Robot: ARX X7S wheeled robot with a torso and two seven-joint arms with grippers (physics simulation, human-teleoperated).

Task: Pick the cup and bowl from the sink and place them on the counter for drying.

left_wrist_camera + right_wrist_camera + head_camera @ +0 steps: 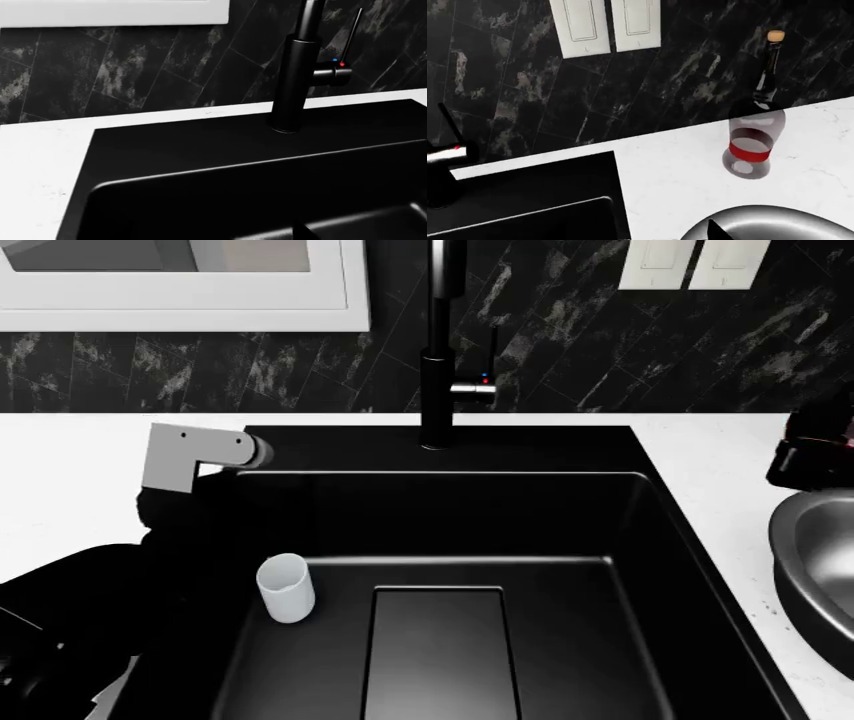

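Cup (286, 588) upright, lower left of sink (561, 530). Bowl (817, 558) on bench (727, 465), right edge of frame. Neither gripper's state visible. Risk: left arm (200, 462) tipping the light cup on approach.

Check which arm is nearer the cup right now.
Left. In the head view the left arm sits over the sink's left edge, right beside the cup standing in the basin. The right arm is over the counter by the bowl, across the basin.
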